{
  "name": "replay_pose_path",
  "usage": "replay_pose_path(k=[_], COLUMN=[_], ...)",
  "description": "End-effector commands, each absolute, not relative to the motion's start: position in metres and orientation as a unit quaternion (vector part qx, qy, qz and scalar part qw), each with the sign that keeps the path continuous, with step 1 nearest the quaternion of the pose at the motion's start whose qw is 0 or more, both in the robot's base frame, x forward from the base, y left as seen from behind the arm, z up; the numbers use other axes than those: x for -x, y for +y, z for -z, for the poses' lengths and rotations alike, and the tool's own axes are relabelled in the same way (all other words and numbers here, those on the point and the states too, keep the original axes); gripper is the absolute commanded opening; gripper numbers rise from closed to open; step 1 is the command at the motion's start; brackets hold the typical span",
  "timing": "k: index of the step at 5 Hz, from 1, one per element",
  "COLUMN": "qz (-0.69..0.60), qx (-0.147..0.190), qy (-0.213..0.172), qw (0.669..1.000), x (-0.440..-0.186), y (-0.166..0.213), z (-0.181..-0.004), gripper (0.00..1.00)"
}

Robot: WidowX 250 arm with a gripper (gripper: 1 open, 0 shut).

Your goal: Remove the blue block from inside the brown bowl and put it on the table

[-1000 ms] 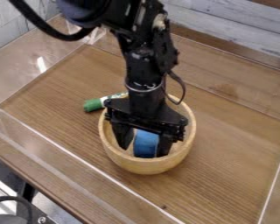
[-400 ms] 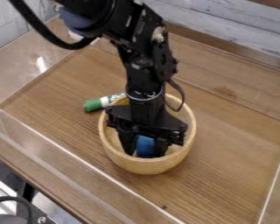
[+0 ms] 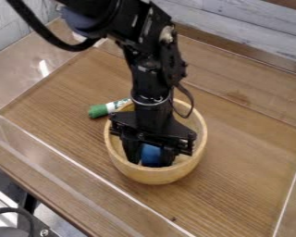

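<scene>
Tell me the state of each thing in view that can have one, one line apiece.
Gripper: lowered into the bowl, closed at the block.
Blue block: inside the bowl, partly hidden by the gripper.
Brown bowl: upright on the table.
Marker: lying flat, green cap on.

The bowl point(image 3: 192, 166) was pale tan inside and out. The block point(image 3: 151, 155) was bright blue. The robot arm point(image 3: 150, 67) and its gripper point(image 3: 152, 150) were black. The marker point(image 3: 108, 108) was white with a green cap. The tabletop point(image 3: 236, 143) was warm brown, patterned with fine wood grain. The boards point(image 3: 237, 20) at the back were whitish gray with darker gray streaks. The cable point(image 3: 45, 32) was black.
</scene>
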State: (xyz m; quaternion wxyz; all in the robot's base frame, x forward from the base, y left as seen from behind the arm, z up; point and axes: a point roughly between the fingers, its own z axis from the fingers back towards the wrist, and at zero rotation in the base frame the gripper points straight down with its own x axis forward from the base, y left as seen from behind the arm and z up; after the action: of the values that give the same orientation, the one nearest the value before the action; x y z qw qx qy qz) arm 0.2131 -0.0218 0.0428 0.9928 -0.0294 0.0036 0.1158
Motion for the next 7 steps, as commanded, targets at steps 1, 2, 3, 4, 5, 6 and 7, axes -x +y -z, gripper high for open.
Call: replay_pose_path(k=[1, 2, 3, 4, 5, 6, 7], qz=[-0.117, -0.115, -0.113, -0.111, -0.108, -0.104, -0.102], qx=[0.034, 0.033, 0.032, 0.031, 0.03, 0.029, 0.029], qy=[-0.031, -0.034, -0.036, -0.039, -0.04, -0.043, -0.046], qw=[0.992, 0.992, 0.992, 0.993, 0.993, 0.993, 0.993], x=[-0.226, -0.227, -0.227, -0.228, -0.228, -0.228, -0.229], y=[-0.019, -0.018, -0.018, -0.017, -0.016, -0.016, -0.015], z=[-0.061, -0.067, -0.071, -0.075, -0.079, -0.083, -0.087], gripper=[0.0, 0.0, 0.0, 0.0, 0.0, 0.0, 0.0])
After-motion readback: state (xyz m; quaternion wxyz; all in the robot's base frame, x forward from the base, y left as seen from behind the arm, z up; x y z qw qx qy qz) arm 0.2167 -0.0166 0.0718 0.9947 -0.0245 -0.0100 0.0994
